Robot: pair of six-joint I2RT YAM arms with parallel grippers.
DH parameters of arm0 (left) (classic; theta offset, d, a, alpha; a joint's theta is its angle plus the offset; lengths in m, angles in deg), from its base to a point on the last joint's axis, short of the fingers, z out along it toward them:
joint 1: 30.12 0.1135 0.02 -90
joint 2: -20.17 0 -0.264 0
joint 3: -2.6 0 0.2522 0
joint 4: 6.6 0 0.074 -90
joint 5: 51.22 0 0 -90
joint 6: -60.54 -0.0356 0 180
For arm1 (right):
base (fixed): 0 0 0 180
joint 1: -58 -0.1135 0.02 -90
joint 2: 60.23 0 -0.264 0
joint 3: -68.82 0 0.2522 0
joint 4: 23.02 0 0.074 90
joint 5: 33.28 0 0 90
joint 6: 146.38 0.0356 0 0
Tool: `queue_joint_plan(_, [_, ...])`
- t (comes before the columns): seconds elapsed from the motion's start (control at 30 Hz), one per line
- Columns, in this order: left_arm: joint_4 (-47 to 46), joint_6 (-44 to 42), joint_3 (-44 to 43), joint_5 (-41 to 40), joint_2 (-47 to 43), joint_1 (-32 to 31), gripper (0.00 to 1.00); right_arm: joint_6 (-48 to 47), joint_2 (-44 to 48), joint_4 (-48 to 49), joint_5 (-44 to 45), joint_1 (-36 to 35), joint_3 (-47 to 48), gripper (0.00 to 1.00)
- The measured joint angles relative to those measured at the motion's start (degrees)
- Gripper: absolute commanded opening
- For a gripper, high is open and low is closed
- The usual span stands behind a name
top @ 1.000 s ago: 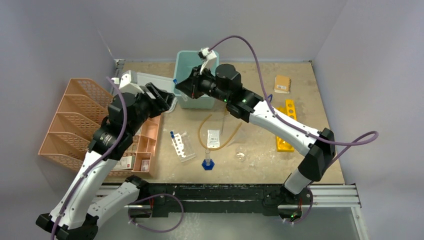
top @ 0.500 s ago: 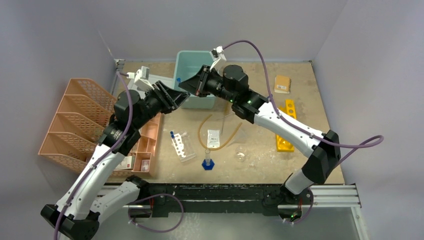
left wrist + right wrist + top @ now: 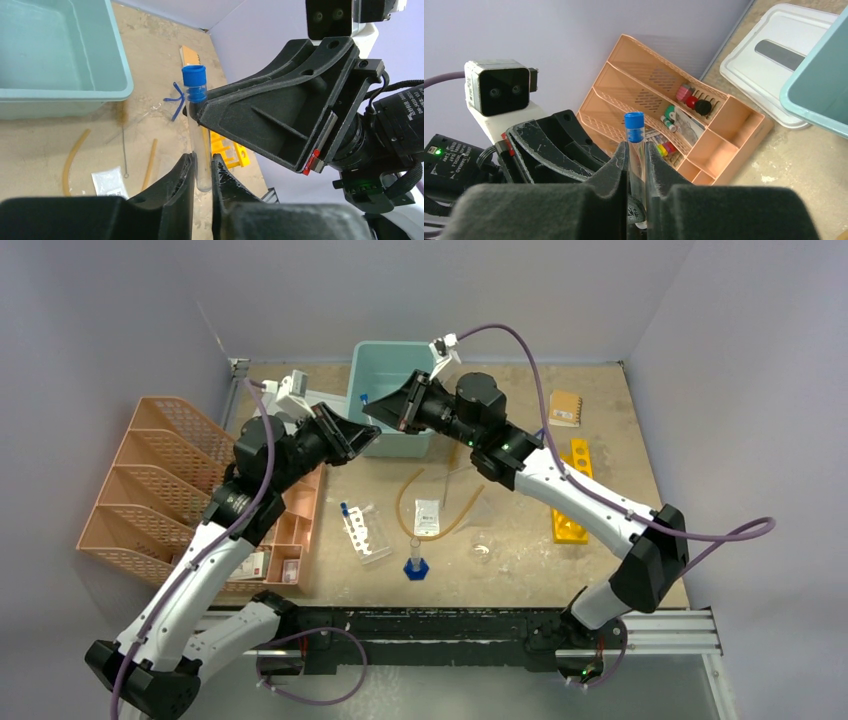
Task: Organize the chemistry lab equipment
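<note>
The blue-capped tube (image 3: 199,130) is being held off the table just beside the teal bin (image 3: 55,102). The right gripper (image 3: 636,147) is pinching it right below the blue cap, while the left gripper (image 3: 202,167) is pressing both fingers against the tube's lower end. The amber rubber tubing (image 3: 401,502) and white packet (image 3: 427,517) are lying in front of the bin.

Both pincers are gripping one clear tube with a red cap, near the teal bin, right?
Not quite: the cap is blue, not red. The left wrist view shows it. The left pincer and the right pincer both grip the one clear tube near the teal bin.
</note>
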Motion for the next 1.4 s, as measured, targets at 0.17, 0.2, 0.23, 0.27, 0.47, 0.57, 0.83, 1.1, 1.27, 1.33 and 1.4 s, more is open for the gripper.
queue_joint_plan(0.17, [-0.3,-5.2,0.0,1.8,0.7,0.0,0.00,1.1,1.2,-1.1,-0.3,0.3,-0.4,0.53])
queue_joint_plan(0.2, [-0.1,-7.0,0.0,2.3,0.8,0.0,0.00,0.8,1.6,-1.9,-0.7,0.6,-0.4,0.56])
queue_joint_plan(0.23, [0.2,-9.2,0.0,2.9,0.8,0.0,0.00,0.6,2.1,-3.2,-1.3,0.7,-0.2,0.58])
queue_joint_plan(0.27, [0.7,-11.4,0.0,3.6,0.8,0.0,0.00,0.1,2.3,-5.4,-1.7,1.0,0.6,0.60])
queue_joint_plan(0.47, [6.0,-25.7,-1.3,7.8,1.2,0.0,0.00,-6.4,2.2,-21.7,-4.8,2.8,10.1,0.61])
queue_joint_plan(0.57, [7.4,-31.9,-1.8,10.1,1.2,0.0,0.00,-9.8,2.2,-28.6,-6.0,3.2,14.8,0.58])
queue_joint_plan(0.83, [9.6,-41.4,-2.7,14.6,1.9,0.0,0.00,-14.0,-1.5,-39.6,-8.0,3.2,20.5,0.53])
queue_joint_plan(1.1, [9.9,-43.8,-2.7,17.4,2.9,0.0,0.00,-14.8,-4.4,-43.6,-9.2,3.7,20.9,0.28])
queue_joint_plan(1.27, [9.8,-44.2,-2.7,18.1,3.0,0.0,0.00,-14.7,-4.0,-43.3,-10.6,3.8,20.9,0.14])
queue_joint_plan(1.33, [9.9,-44.2,-2.7,18.3,3.0,0.0,0.01,-14.7,-3.9,-43.3,-10.9,3.8,20.9,0.11])
queue_joint_plan(1.4, [9.9,-44.0,-2.7,18.2,3.0,0.0,0.23,-14.9,-3.9,-43.3,-11.0,3.9,20.9,0.10])
